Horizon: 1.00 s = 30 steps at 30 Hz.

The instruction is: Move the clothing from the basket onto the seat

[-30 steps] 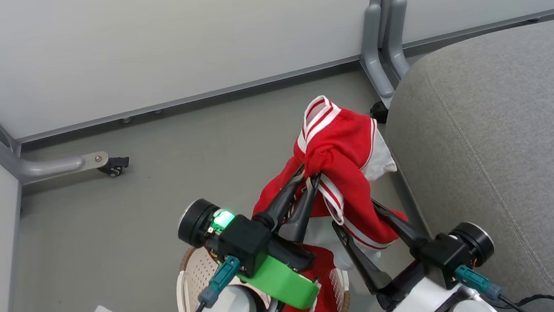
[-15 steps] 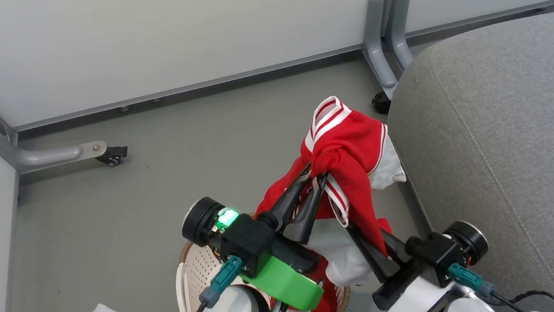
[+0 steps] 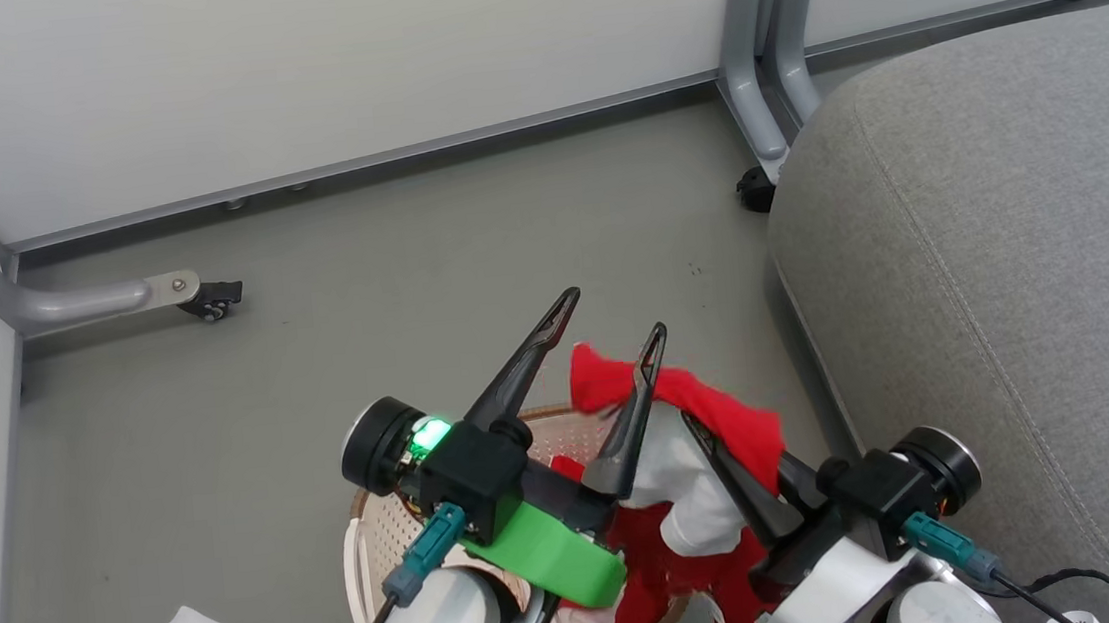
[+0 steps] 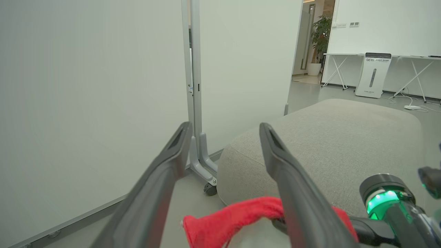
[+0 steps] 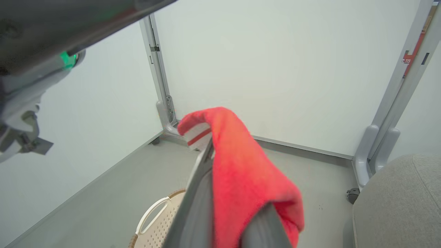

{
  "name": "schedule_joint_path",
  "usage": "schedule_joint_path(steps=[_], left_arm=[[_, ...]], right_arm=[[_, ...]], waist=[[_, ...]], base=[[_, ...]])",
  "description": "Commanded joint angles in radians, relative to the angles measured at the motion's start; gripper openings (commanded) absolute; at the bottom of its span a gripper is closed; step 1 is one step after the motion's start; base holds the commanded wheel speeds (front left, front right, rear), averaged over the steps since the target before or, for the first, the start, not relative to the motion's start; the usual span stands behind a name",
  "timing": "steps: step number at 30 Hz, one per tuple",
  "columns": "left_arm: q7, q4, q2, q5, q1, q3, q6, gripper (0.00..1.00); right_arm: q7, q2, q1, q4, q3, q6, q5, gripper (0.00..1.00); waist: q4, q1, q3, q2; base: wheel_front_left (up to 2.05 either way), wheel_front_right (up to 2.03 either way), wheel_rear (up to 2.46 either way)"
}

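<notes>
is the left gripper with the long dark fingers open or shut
Open: the left gripper has its fingers spread wide, clamping nothing.

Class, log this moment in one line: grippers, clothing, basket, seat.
left gripper: open, empty | right gripper: shut on clothing | clothing: draped over right fingers above basket | seat: no clothing seen

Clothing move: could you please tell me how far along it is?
Done: nothing lies on the visible seat. In hand: the right end effector pinches red clothing above the basket; the left end effector is open. Left: carrying the clothing over.
</notes>
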Motion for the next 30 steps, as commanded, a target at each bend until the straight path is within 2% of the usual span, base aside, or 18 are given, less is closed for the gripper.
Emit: schedule_joint_path(steps=[1, 12, 18, 30], left_arm=[[-0.006, 0.004, 0.01, 0.002, -0.016, 0.003, 0.004, 1.0], [-0.027, 0.011, 0.017, -0.003, 0.009, 0.013, 0.018, 1.0], [-0.041, 0.019, 0.041, 0.026, 0.045, 0.014, 0.023, 1.0], [-0.047, -0.049, 0.071, 0.091, 0.095, 0.038, -0.066, 1.0]], right_arm=[[-0.005, 0.0, -0.007, -0.006, -0.004, 0.0, -0.001, 0.0], [-0.005, -0.008, 0.001, -0.019, -0.02, 0.0, -0.017, 0.0], [-0.005, -0.004, 0.015, -0.061, -0.087, 0.0, -0.039, 0.0], [-0.005, 0.009, 0.018, -0.182, -0.23, 0.0, -0.093, 0.0]], waist=[[-0.001, 0.0, 0.001, 0.0], [-0.005, 0.0, -0.007, 0.0], [-0.021, 0.0, -0.001, 0.0], [-0.12, 0.0, 0.086, 0.0]], base=[[0.0, 0.0, 0.0], [0.0, 0.0, 0.0], [0.0, 0.0, 0.0], [0.0, 0.0, 0.0]])
